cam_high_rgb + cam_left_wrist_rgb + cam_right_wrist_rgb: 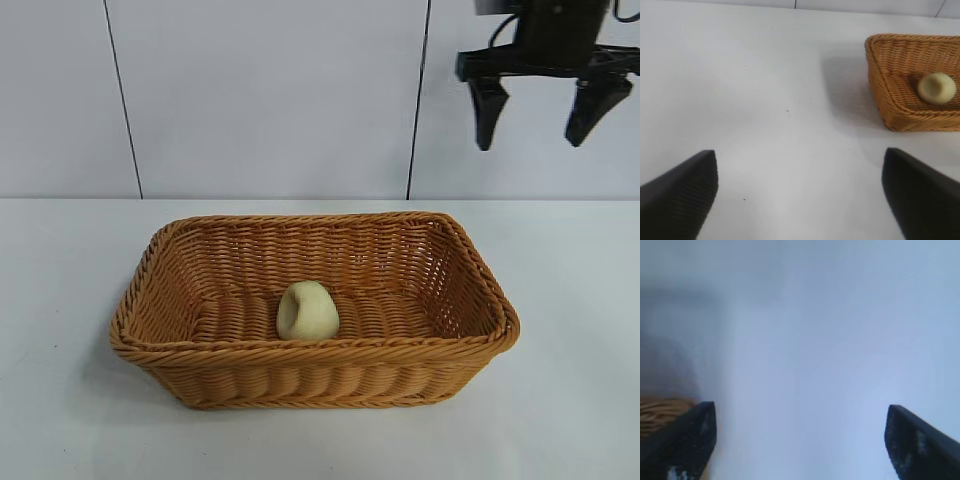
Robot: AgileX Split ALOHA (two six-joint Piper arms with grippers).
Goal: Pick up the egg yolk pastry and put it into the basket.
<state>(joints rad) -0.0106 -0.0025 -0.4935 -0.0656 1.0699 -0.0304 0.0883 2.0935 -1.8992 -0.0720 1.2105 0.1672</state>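
Note:
The egg yolk pastry (307, 312), a pale yellowish rounded lump, lies inside the orange-brown wicker basket (470, 270), close to its front wall. The left wrist view shows the pastry (936, 88) in the basket (885, 85) from the side. My right gripper (540, 135) hangs open high above the table at the back right, clear of the basket, with nothing between its fingers. In its own view the right gripper (800, 412) looks at bare surface, a bit of wicker (660, 412) beside one finger. My left gripper (800, 157) is open and empty over bare table, away from the basket.
The basket stands in the middle of a white table (70, 400). A pale panelled wall (270, 100) runs behind it. White tabletop lies on both sides of the basket and in front of it.

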